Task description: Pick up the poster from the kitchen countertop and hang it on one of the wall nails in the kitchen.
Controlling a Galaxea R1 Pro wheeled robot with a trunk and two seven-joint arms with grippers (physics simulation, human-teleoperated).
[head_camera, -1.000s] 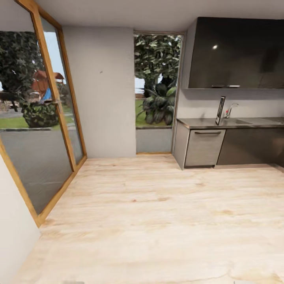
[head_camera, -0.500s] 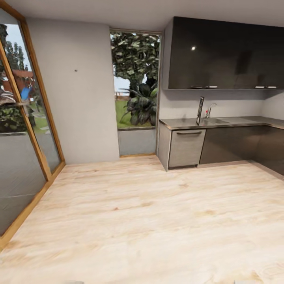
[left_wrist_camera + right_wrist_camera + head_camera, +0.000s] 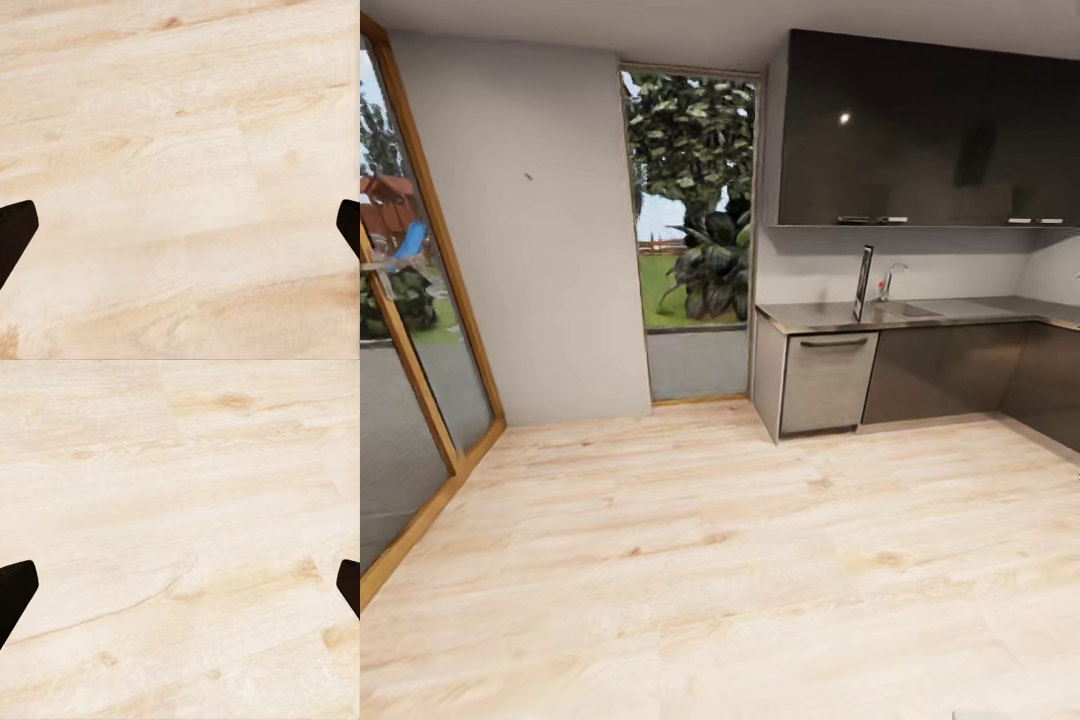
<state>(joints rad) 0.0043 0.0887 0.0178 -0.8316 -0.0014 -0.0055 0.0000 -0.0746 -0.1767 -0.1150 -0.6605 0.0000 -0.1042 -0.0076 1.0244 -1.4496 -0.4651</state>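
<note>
Rendered bright and even, with daylight entering through the tall window (image 3: pixel 690 200) and the glass door (image 3: pixel 410 330). Showed one small glare spot on the glossy dark upper cabinets (image 3: pixel 844 118). Cast only a soft shadow under those cabinets on the back wall. Stayed slightly soft throughout, blurrier on the foliage outside. Bent straight lines near the head view's edges. Kept the pale wooden floor (image 3: pixel 187 165) evenly lit, nearly shadowless.

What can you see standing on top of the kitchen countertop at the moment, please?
On the kitchen countertop the poster stands upright, seen nearly edge-on so its artwork cannot be read. Beside it, a chrome tap rises over the sink, whose inside is hidden.
</note>
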